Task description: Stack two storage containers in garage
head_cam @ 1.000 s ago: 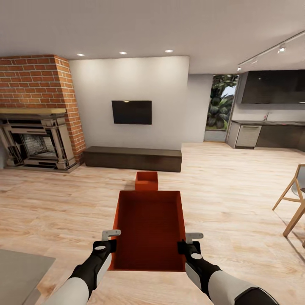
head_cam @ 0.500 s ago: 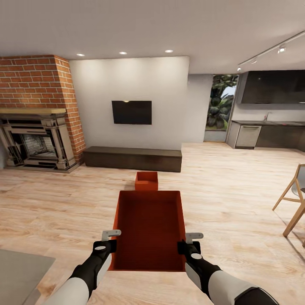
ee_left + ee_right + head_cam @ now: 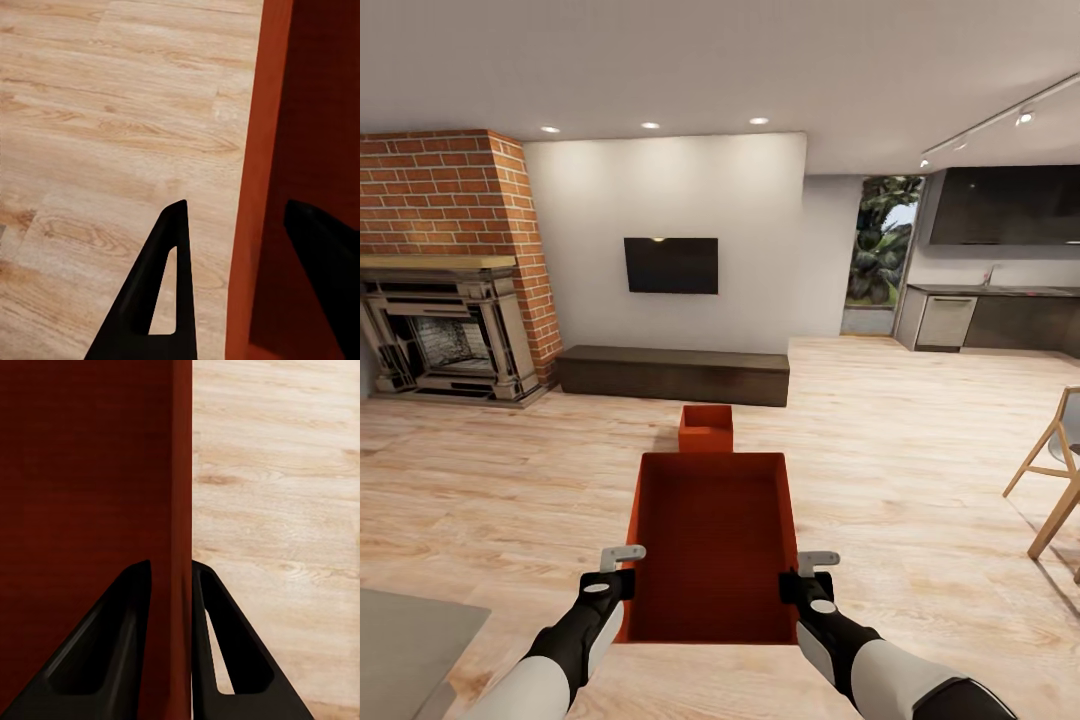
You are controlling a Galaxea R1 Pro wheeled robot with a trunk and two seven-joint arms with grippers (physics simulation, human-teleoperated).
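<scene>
Two arms forward, left gripper [image 3: 622, 563] straddling near container [image 3: 710, 540] wall, right gripper [image 3: 807, 568] clamping

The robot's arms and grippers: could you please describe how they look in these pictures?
Both arms have white forearm shells and black wrists bearing a small grey disc. The left gripper and right gripper show light grey fingers in the head view; in the wrist views the fingers appear as black hollow triangles. No cables or markings show.

Open plank floor [image 3: 920, 470] ahead, second bin [image 3: 706, 427] just beyond held bin [image 3: 710, 545]; bench [image 3: 673, 373] behind
</scene>
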